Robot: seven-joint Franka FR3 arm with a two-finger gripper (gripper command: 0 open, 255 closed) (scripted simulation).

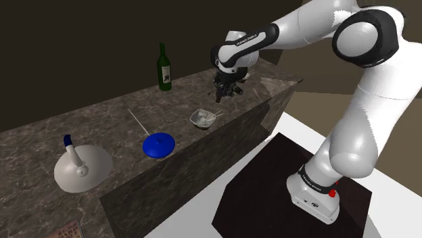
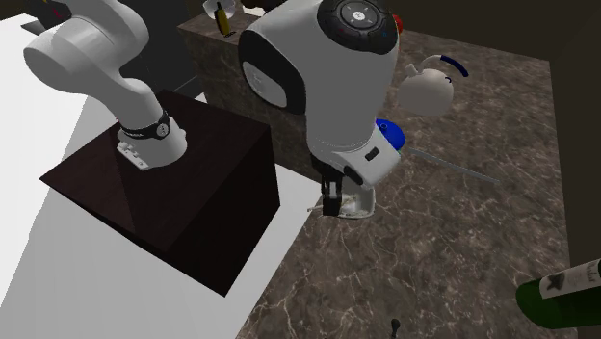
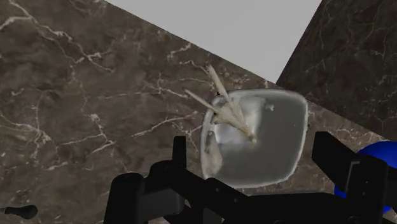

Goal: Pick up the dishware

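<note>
Dark marble-patterned counter (image 1: pixel 40 142) runs across shoulder view's left. Dark box stand (image 1: pixel 270 196) sits beside it, lower right.
On counter, shoulder view's left to right: white cone-shaped vessel with blue-tipped handle (image 1: pixel 81 169), blue round disc (image 1: pixel 159 145), clear squarish glass bowl (image 1: pixel 203 119) near front edge.
Thin pale rod (image 1: pixel 138 122) lies behind disc.
Green glass bottle (image 1: pixel 163 67) stands upright toward back edge.
Pale sticks (image 3: pixel 229 111) lie in bowl.
Black gripper (image 3: pixel 253 149) hangs above bowl, fingers apart, one each side, not touching.

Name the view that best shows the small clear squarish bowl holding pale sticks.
The wrist view: the small clear squarish bowl sits large within the open gripper. The shoulder view shows it tiny near the edge of the marble counter; in the second exterior view the white arm covers part of it.
</note>
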